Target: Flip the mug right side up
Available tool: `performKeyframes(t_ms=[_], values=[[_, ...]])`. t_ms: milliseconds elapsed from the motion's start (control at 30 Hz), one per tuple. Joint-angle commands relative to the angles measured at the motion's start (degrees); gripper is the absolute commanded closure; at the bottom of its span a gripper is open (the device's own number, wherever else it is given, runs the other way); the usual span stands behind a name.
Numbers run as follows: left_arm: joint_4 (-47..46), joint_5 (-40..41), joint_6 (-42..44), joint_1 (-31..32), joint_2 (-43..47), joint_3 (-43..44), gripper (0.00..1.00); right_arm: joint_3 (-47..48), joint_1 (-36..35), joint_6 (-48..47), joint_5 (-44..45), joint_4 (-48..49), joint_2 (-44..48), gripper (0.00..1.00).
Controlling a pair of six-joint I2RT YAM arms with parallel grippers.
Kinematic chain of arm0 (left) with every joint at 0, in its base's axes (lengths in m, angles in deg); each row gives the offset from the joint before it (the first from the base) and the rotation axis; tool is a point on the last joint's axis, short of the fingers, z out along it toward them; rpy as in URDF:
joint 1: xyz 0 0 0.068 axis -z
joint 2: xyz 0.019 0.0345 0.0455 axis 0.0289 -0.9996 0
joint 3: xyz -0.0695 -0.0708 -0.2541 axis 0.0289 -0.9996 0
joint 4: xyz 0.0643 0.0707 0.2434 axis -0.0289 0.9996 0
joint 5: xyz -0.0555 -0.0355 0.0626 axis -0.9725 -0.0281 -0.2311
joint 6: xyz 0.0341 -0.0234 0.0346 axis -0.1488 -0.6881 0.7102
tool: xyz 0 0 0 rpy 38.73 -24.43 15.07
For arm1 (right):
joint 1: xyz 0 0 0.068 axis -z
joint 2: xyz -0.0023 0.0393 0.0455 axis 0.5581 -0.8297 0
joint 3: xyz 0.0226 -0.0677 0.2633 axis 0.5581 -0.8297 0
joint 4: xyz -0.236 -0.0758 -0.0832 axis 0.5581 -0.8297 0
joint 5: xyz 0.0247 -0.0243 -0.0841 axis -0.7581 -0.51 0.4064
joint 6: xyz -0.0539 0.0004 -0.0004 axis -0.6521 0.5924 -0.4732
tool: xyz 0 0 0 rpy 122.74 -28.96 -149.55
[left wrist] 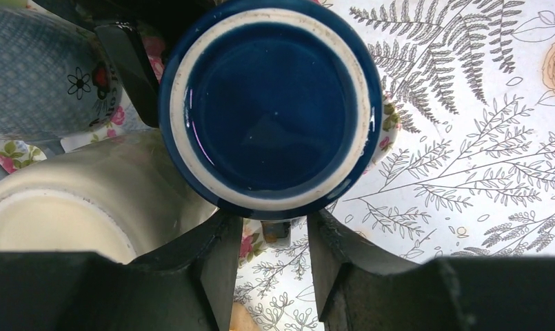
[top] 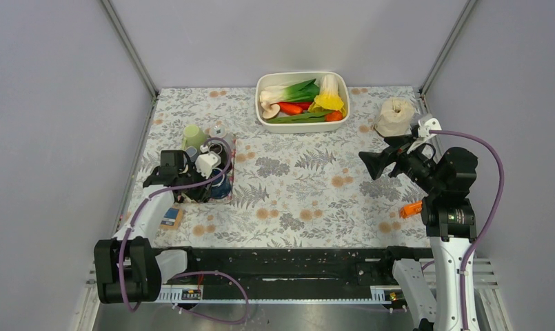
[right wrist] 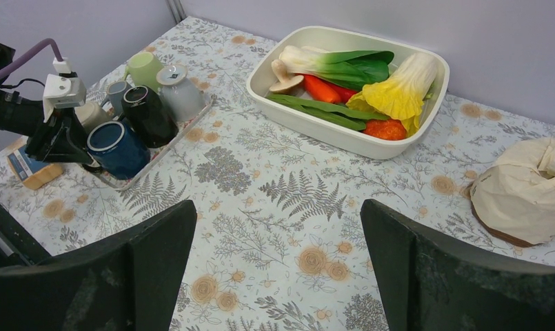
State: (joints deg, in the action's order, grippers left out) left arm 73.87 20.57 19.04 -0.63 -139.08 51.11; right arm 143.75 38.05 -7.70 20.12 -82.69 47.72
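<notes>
Not flipped yet: blue mug (left wrist: 271, 110) sits bottom-up on the tray (right wrist: 164, 148) at the surface's left, left tool (left wrist: 274, 227) close-set around what looks like its handle, can't tell if clenched, right tool (right wrist: 278, 207) released, well apart.

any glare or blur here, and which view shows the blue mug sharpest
Left wrist: mug base sharpest, faint glare streaks on its glaze, left hand dark and soft. Right wrist: table sharp, right hand a dark blur. Top: even light, no glare, mug small.

Floral table (top: 316, 200) bears a tray (right wrist: 171, 141), a vegetable dish (top: 298, 127), a cream bundle (top: 396, 117).
</notes>
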Motion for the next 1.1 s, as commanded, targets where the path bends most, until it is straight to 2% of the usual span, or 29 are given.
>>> performKeyframes(t_ms=[0, 300, 333, 433, 467, 600, 767, 1067], values=[[-3.6, -0.3, 1.1, 0.0, -1.2, -0.7, 0.59, 0.0, 0.2, 0.2, -1.4, 1.7, 0.3, 0.01], [-4.9, -0.5, 0.5, -0.3, -1.7, -1.4, 0.74, -0.1, 0.2, 0.3, -1.6, 1.7, 0.6, 0.01], [-4.9, -0.6, 0.4, -0.3, -1.6, -1.4, 0.78, -0.1, 0.2, 0.2, -1.7, 1.8, 0.6, 0.01], [-5.3, -1.0, 0.0, -0.3, -1.6, -1.5, 0.97, -0.2, 0.2, 0.2, -1.7, 1.9, 0.7, 0.01], [-5.3, -1.1, -0.2, -0.4, -1.4, -1.5, 1.0, -0.2, 0.2, 0.2, -1.7, 1.8, 0.7, 0.01], [-4.1, -3.2, -1.4, -0.5, 0.5, -0.4, 1.0, -0.2, 0.2, 0.3, -1.9, 2.0, 0.7, 0.01], [-1.3, -7.6, -4.0, -0.7, 7.1, 2.9, 1.0, 0.0, 0.2, 1.3, -3.0, 2.4, 0.4, 0.01], [-0.9, -16.0, -12.0, -0.7, 15.6, 7.6, 1.0, -0.4, 0.2, 3.5, -5.0, 3.8, 0.5, 0.01]])
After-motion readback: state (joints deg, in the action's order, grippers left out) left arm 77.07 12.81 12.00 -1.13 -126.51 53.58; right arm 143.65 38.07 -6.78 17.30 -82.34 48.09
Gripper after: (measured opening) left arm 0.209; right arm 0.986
